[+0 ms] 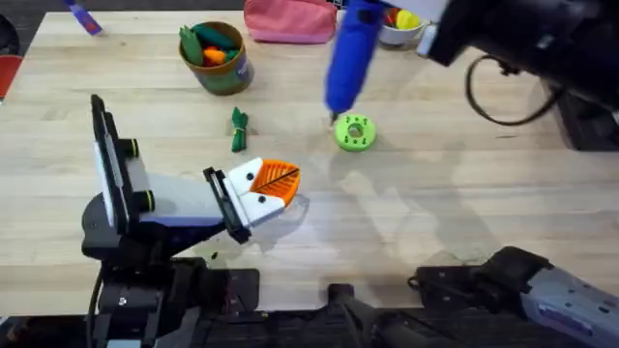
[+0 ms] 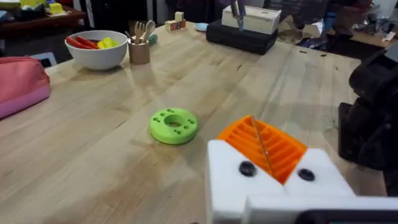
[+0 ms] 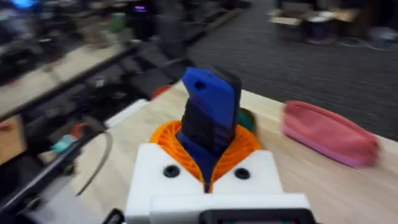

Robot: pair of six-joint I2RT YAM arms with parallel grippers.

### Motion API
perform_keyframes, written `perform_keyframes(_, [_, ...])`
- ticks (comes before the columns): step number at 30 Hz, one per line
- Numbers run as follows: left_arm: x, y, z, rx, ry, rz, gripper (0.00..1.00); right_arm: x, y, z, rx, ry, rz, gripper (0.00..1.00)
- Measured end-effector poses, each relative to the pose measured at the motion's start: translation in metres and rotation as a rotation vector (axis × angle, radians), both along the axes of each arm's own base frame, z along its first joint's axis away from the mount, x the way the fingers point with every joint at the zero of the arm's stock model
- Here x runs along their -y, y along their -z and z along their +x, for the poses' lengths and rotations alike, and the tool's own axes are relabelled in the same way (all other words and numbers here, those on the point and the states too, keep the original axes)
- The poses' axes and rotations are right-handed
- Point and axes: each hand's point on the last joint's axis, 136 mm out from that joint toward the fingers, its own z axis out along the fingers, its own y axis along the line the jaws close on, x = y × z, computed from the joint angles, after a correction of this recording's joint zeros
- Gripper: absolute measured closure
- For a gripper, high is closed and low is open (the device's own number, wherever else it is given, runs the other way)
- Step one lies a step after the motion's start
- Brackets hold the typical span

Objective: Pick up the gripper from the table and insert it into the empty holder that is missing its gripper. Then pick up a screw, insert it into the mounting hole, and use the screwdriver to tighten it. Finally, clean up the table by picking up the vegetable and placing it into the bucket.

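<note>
Screwdriver [image 1: 350,53]: blue handle clamped between the right gripper's [image 3: 208,168] orange pads [image 3: 244,146], as seen in the right wrist view. In the overhead view it is held raised and tilted, tip down, w/ the tip just above or beside the green disc [image 1: 355,133]; contact w/ the disc cannot be confirmed, the tool being blurred.

Left gripper [image 1: 274,186] is seen low over the table [image 1: 464,193], near the front centre. Orange pads [image 2: 264,146] appear pressed together, nothing seen between them; judged closed and empty.

Vegetable [image 1: 239,130] lies flat on the wood, between the bucket [image 1: 215,56] and the left gripper, well apart from both. Bucket stands upright at the far side and is already loaded w/ toy veg. A pink pouch [image 1: 290,19] and a white bowl [image 2: 97,48] are noted at the far edge.

Handling est.: screwdriver is stiff, light, smooth plastic handle; prob. prone to twisting in the pads under torque, so the hold is best kept mid-handle, axis in line w/ the pads. Vegetable is judged light, prob. soft, low-profile; best pinched across the narrow middle from above, w/ the fingers brought close to the wood. Bucket is light tin; could be tipped if the rim is nudged on release.

Step in hand is judged to be the screw-tightening stage; veg clean-up not yet done.
</note>
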Motion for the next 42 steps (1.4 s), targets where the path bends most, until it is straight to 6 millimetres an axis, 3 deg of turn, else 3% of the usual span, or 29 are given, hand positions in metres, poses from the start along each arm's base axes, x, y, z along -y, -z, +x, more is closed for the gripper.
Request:
perform_keyframes(8, [0.000, 0.000, 0.000, 0.000, 0.000, 0.000, 0.994, -0.056, -0.013, -0.030, 0.093, -0.335, 0.057, 0.977])
perform_keyframes(16, [0.000, 0.000, 0.000, 0.000, 0.000, 0.000, 0.994, -0.088, -0.009, -0.059, 0.154, -0.509, 0.038, 0.977])
perform_keyframes(24, [0.000, 0.000, 0.000, 0.000, 0.000, 0.000, 0.994, -0.100, -0.034, -0.088, 0.357, -0.592, 0.100, 0.977])
perform_keyframes(42, [0.000, 0.000, 0.000, 0.000, 0.000, 0.000, 0.994, -0.126, -0.003, -0.092, 0.438, -0.745, 0.086, 0.977])
